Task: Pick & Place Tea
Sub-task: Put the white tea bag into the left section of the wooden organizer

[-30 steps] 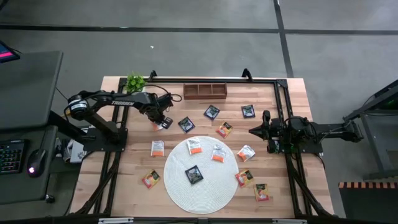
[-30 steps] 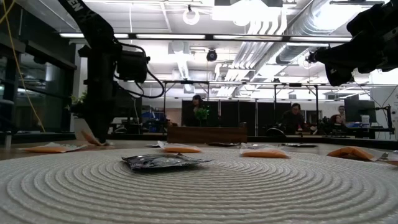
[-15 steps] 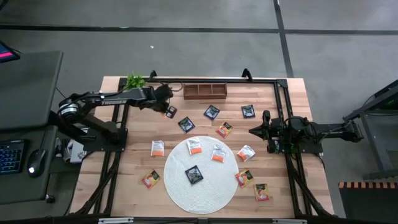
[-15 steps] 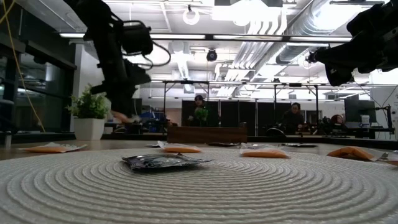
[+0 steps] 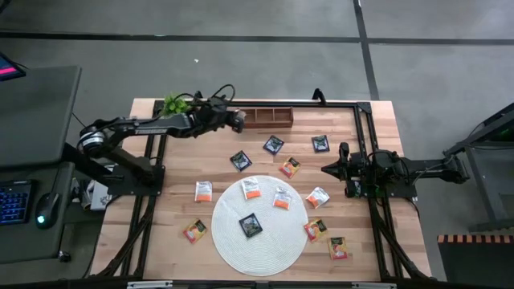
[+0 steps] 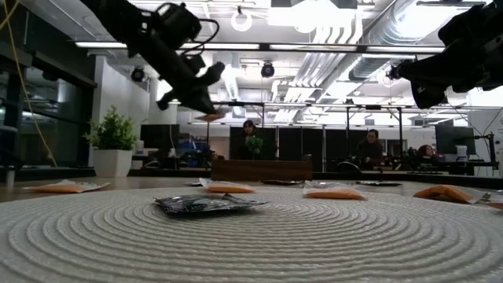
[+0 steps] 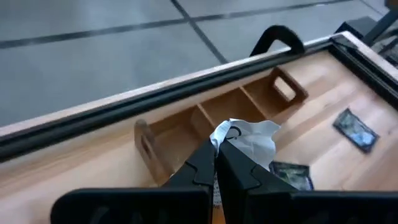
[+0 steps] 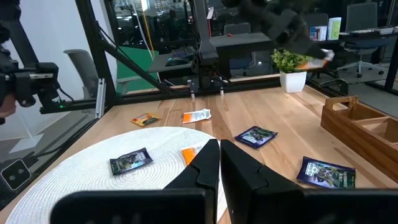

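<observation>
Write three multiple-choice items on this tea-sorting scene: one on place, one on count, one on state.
1. Where is the left gripper?
A. over the round mat
B. by the wooden tray's left end
C. off the table

2. How many sachets lie on the round white mat?
A. three
B. one
C. six

3. The left gripper is
A. open and empty
B. shut on a white-and-orange sachet
C. shut on the plant

Answers: 1 B, the high view shows it at the wooden tray; 2 A, two orange and one black; 3 B, the left wrist view shows it pinched.

Light is bright and even, coming from ceiling lamps (image 6: 330, 16) that glare white in the low view. Shadows on the table (image 5: 225, 160) are soft. The woven mat (image 6: 251, 244) nearest the camera is blurred.
</observation>
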### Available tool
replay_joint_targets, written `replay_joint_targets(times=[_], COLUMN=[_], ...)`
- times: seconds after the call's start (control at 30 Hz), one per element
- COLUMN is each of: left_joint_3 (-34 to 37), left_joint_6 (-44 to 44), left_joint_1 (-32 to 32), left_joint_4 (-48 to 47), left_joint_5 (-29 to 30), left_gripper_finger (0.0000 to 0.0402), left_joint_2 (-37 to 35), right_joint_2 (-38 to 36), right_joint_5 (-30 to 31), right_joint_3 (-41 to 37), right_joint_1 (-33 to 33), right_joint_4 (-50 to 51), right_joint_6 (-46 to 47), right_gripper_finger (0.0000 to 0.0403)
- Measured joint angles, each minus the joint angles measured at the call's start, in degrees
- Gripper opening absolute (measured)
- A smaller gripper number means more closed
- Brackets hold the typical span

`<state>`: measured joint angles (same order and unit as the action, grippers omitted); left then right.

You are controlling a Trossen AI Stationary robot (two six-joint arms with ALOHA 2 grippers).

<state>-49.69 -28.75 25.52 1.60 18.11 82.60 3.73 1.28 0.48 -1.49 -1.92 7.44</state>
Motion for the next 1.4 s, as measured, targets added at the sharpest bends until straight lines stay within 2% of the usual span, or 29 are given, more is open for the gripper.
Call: replay_joint_targets(times=[0.1,0.2,0.33,0.57,0.87,1.17,1.3,1.4], left_joint_3=[0.0,-1.4,-5.5,-13.2,-14.2,-14.3,-14.1,-14.3], left_joint_6=[-0.2,-2.7,-6.5,-8.0,-15.8,-16.3,-16.6,-17.4], left_joint_1=[0.6,0.8,0.7,0.8,2.6,3.0,3.0,3.0], left_joint_4=[4.5,5.2,5.9,5.5,2.4,2.5,2.5,3.6], left_joint_5=[-0.4,0.1,0.7,3.9,11.4,11.8,8.3,8.4], left_gripper_finger=[0.0000,0.0000,0.0000,0.0000,0.0000,0.0000,0.0000,0.0000], left_joint_2=[2.9,6.7,11.1,17.6,17.8,18.9,21.7,22.1], right_joint_2=[0.0,0.0,0.0,0.0,0.0,0.0,0.0,0.0], right_joint_5=[0.0,0.0,0.0,0.0,0.0,0.0,0.0,0.0], right_joint_3=[0.0,0.0,0.0,0.0,0.0,0.0,0.0,0.0], right_joint_1=[0.0,0.0,0.0,0.0,0.0,0.0,0.0,0.0], right_joint_4=[0.0,0.0,0.0,0.0,0.0,0.0,0.0,0.0], right_joint_6=[0.0,0.0,0.0,0.0,0.0,0.0,0.0,0.0], right_gripper_finger=[0.0012,0.0012,0.0012,0.0012,0.0012,0.0012,0.0012,0.0012])
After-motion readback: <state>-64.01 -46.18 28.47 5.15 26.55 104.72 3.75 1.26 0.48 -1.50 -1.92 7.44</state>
